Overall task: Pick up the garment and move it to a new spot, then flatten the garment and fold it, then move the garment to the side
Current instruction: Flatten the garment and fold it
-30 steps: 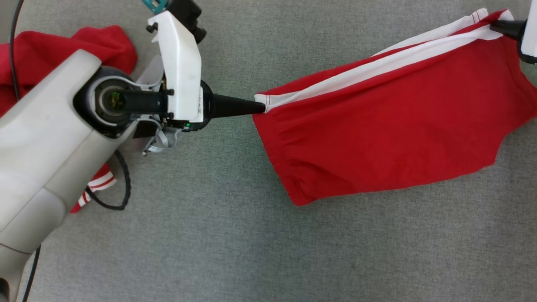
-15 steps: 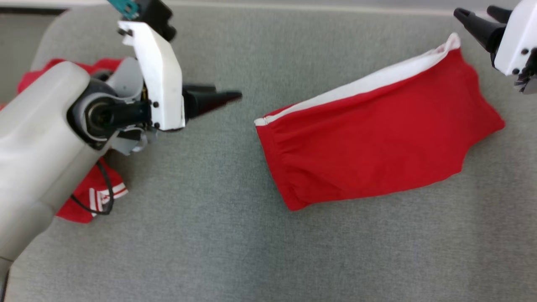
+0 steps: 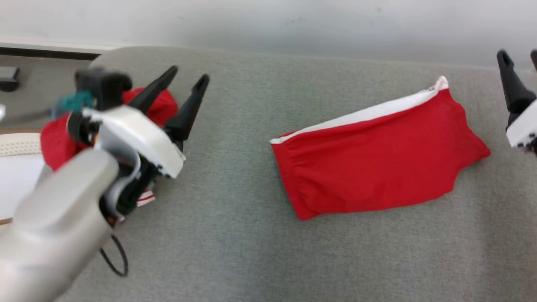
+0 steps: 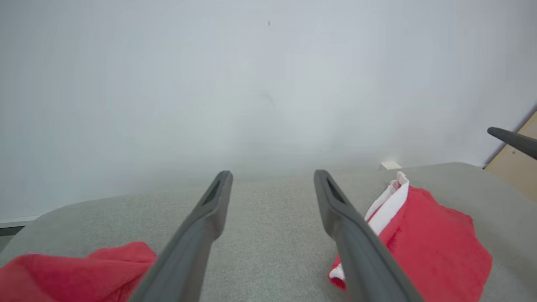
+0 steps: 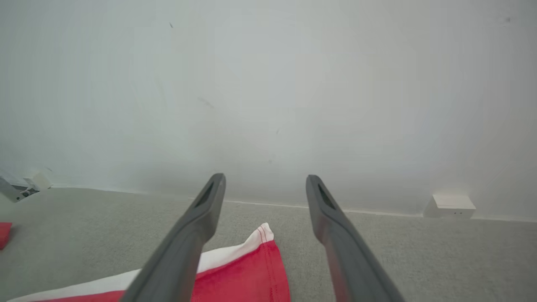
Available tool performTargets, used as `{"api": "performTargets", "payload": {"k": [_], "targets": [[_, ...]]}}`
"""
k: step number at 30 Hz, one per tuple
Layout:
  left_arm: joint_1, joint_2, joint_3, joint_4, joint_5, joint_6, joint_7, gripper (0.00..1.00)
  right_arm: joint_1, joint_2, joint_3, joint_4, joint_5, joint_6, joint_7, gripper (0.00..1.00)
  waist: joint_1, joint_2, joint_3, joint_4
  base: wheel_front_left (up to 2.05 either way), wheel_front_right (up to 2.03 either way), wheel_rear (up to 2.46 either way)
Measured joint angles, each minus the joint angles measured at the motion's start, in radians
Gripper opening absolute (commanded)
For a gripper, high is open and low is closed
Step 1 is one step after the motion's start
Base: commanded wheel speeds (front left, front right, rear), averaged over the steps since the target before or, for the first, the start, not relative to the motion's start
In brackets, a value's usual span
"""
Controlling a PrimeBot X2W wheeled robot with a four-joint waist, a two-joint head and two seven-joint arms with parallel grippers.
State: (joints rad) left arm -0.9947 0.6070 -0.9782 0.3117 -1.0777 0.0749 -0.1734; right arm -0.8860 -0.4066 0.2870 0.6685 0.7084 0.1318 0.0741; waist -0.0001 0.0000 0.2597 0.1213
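Seeing garment [image 3: 377, 163] lying fairly flat on pad [image 3: 235, 243], right of centre, white stripe along far edge, waistband end pointing left, touching neither gripper. Holding left gripper [image 3: 188, 74] spread wide, pinching nothing, fingers pointing up toward wall [image 3: 268, 21], well left of garment, overlapping red cloth [image 3: 56, 142] bunched at pad's left edge, arm blurring. Holding right gripper [image 3: 518, 54] spread wide too, empty, just beyond garment's right end, apart from it. Noting cable [image 3: 117, 262] looping on pad, low left. Looking along left fingers: garment sitting low right behind right-hand finger, red cloth low left, one finger of right gripper poking in at right edge. Looking along right fingers: garment's striped corner lying low between fingers, not touching; small white box [image 5: 451, 205] sitting at foot of wall, far right
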Motion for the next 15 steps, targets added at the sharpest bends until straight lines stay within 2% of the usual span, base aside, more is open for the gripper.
{"api": "performTargets", "payload": {"k": [3, 6, 8, 10, 15], "targets": [[0.087, -0.005, 0.03, -0.037, 0.014, 0.062, -0.067, 1.0, 0.038, 0.0, 0.001, 0.041, 0.019, 0.0, -0.051, 1.0, 0.0, 0.0, -0.011, 0.019, 0.0, 0.0, 0.0], [0.17, -0.023, 0.069, -0.09, 0.061, 0.115, -0.085, 1.0, 0.059, -0.006, 0.017, 0.093, 0.035, 0.0, -0.064, 1.0, 0.0, 0.0, -0.016, 0.04, 0.0, 0.0, 0.0], [0.224, -0.041, 0.135, -0.138, 0.095, 0.148, -0.09, 1.0, 0.061, -0.015, 0.026, 0.137, 0.049, 0.0, -0.053, 1.0, -0.0001, 0.0, -0.016, 0.056, 0.0, 0.0, 0.0], [0.286, -0.068, 0.192, -0.18, 0.146, 0.164, -0.09, 1.0, 0.059, -0.024, 0.031, 0.179, 0.071, 0.0, -0.037, 1.0, 0.0, 0.0, -0.012, 0.073, 0.0, 0.0, 0.0], [0.439, -0.158, 0.281, -0.239, 0.229, 0.162, -0.09, 1.0, 0.023, -0.048, 0.055, 0.279, 0.1, 0.0, 0.032, 1.0, 0.0, 0.0, 0.006, 0.123, 0.0, 0.0, 0.0]]}}
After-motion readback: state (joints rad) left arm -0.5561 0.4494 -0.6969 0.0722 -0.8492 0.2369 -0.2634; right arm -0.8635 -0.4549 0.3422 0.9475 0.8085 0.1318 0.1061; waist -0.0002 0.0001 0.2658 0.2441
